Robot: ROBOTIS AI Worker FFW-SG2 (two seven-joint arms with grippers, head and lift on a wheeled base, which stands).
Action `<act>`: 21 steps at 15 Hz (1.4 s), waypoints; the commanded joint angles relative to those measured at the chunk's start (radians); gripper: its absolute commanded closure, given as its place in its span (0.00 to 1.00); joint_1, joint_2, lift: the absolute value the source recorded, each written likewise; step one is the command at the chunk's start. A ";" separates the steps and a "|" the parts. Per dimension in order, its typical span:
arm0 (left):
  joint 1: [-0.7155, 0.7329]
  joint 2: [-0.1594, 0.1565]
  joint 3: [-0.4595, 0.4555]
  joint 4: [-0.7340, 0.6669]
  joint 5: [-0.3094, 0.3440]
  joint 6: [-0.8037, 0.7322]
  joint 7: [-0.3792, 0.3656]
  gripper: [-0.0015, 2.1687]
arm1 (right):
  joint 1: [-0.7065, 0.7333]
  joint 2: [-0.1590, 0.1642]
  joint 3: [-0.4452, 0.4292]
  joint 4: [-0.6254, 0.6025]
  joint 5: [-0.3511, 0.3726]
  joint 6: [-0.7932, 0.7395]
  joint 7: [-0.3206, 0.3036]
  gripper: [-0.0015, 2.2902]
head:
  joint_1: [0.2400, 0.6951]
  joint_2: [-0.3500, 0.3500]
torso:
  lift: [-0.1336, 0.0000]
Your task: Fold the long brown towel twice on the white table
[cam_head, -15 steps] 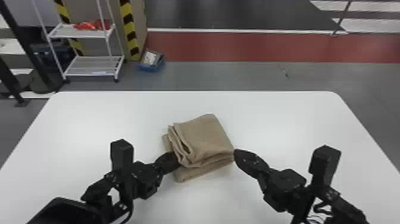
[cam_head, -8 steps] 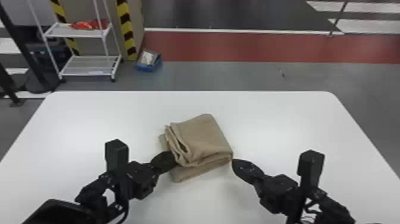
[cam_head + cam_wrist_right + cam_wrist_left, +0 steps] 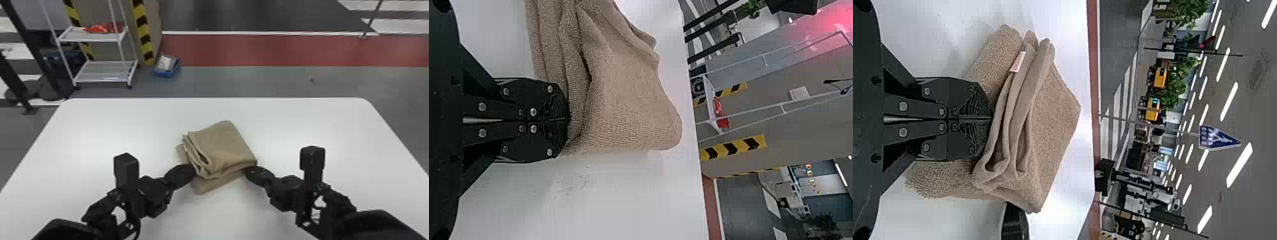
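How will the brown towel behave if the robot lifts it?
The brown towel would probably sag, since its layers bend in soft folds. They may slide open, as they only lie loosely stacked. Its rough, looped surface suggests it will not be slippery.

Your towel (image 3: pixel 223 146) lies on the surface (image 3: pixel 111 127), at your twelve o'clock. Clocked from the towel's centre, your left hand (image 3: pixel 194 171) is at its eight o'clock edge, your right hand (image 3: pixel 246 172) at its five o'clock edge. Beyond the surface, at your eleven o'clock, a rack (image 3: pixel 103 76) stands on the floor (image 3: pixel 229 83), a packet (image 3: pixel 102 28) on its upper shelf. Near the rack, at its three o'clock, sits a bin (image 3: pixel 162 74).
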 commanded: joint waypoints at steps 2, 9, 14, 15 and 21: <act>0.078 0.005 0.065 -0.091 0.006 0.000 -0.012 0.99 | -0.093 0.003 0.007 0.058 0.020 0.056 -0.019 0.98 | 1.00 0.52 | 0.08; 0.211 0.002 0.210 -0.235 0.064 -0.058 -0.012 0.99 | -0.367 0.061 0.092 0.314 0.133 0.077 -0.022 0.98 | 1.00 0.61 | 0.08; 0.218 0.002 0.216 -0.237 0.070 -0.067 -0.014 0.99 | -0.487 0.110 0.150 0.439 0.211 0.019 -0.012 0.98 | 1.00 0.70 | 0.08; 0.218 0.002 0.216 -0.237 0.070 -0.064 -0.014 0.99 | -0.505 0.121 0.153 0.460 0.213 -0.009 -0.010 0.98 | 1.00 0.71 | 0.08; 0.208 0.005 0.231 -0.232 0.081 -0.061 -0.026 0.99 | -0.478 0.113 0.081 0.475 0.214 -0.037 0.034 0.98 | 1.00 0.73 | 0.08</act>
